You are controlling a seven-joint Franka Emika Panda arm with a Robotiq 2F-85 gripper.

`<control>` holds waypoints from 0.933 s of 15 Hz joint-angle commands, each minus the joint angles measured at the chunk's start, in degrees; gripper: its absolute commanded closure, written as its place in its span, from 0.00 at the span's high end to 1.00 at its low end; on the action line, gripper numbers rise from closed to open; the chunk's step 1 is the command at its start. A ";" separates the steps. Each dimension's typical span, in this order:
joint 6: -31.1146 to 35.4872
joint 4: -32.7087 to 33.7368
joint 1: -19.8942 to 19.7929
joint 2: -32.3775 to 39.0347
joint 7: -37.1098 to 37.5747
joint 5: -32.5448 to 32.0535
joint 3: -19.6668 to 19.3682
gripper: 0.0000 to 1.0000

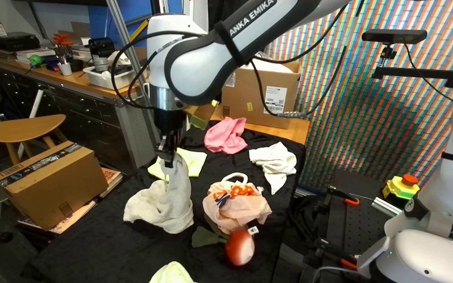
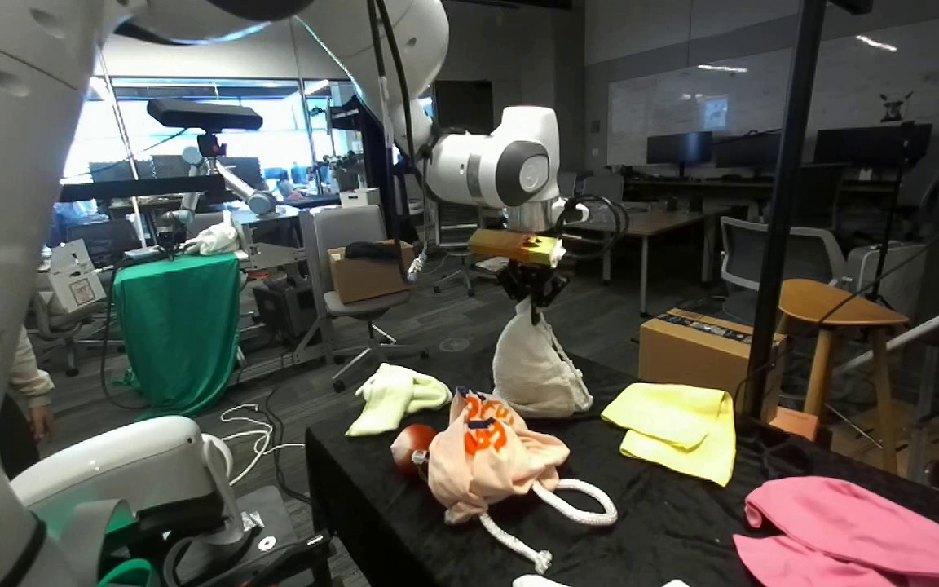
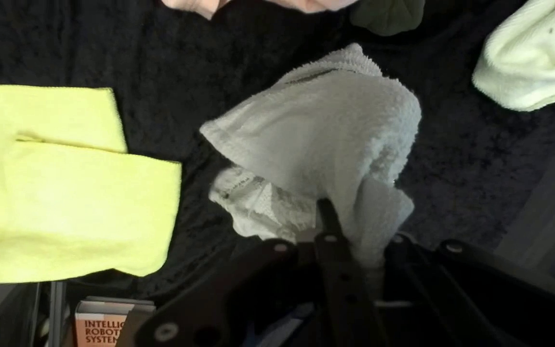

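Find the off-white terry towel [image 1: 179,196] pinched at its raised peak in the nearly closed tool [image 2: 532,311], draping onto the black-covered tabletop [image 1: 104,243]. Expect light, limp, non-fragile handling; grip gathered folds.

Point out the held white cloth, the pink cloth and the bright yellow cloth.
Held white cloth [image 2: 535,368], in an exterior view: middle of its draped side.
Pink cloth [image 1: 225,136], in an exterior view: its crumpled middle.
Bright yellow cloth [image 3: 82,202], in the wrist view: near its middle.
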 commanded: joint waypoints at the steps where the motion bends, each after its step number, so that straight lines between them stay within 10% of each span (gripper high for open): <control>1: 3.82 -11.08 -3.04 -11.12 -5.64 5.34 1.84 0.08; 14: 4.47 -27.33 -1.67 -38.08 -15.57 19.06 -2.89 0.08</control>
